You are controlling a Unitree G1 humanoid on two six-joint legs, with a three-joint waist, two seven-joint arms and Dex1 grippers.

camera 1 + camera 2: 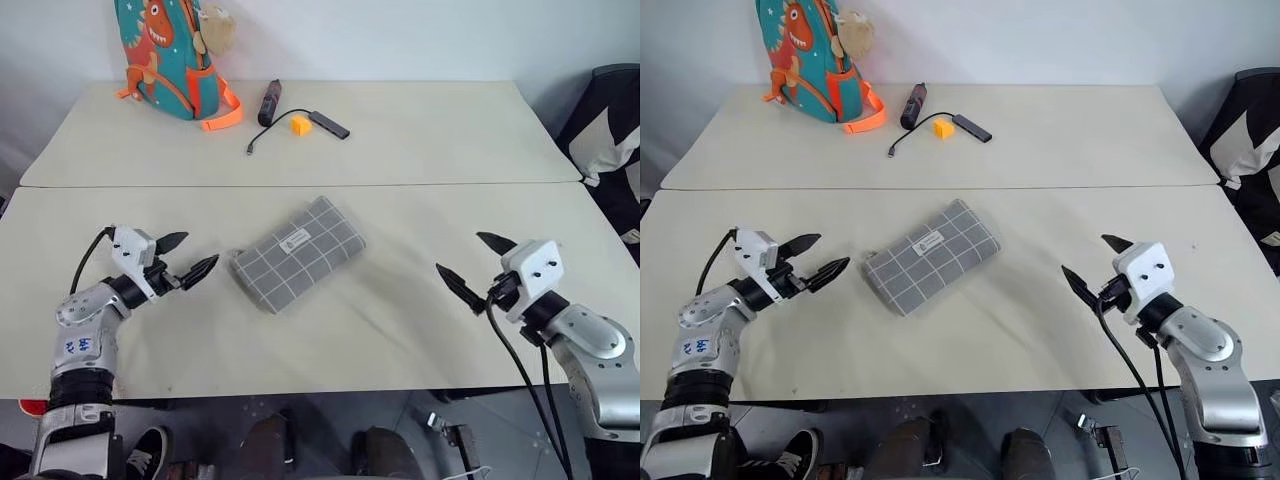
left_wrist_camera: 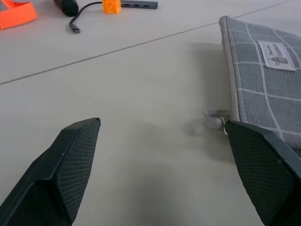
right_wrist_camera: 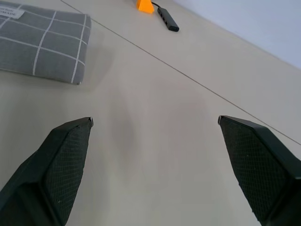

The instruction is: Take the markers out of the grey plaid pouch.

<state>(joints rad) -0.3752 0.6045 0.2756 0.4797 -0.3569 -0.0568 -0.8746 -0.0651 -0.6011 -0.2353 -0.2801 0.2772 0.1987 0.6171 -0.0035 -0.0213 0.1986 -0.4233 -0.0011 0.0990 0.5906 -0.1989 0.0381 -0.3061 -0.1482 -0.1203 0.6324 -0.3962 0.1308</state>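
Observation:
The grey plaid pouch [image 1: 298,252] lies flat and closed at the middle of the near table, its white label [image 1: 294,239] up and its zipper pull [image 2: 214,118] at the left end. The markers are hidden. My left gripper [image 1: 185,258] hovers open just left of the pouch, its tips pointing at the zipper end and not touching it. My right gripper [image 1: 478,264] hangs open well to the right of the pouch [image 3: 44,47], with nothing between its fingers.
A teal and orange dinosaur backpack [image 1: 170,55] stands at the far left of the back table. Beside it lie a dark maroon-black stick [image 1: 269,102], a small orange cube [image 1: 300,125] and a flat black bar with a cable [image 1: 328,124]. A dark chair [image 1: 610,140] stands at the right.

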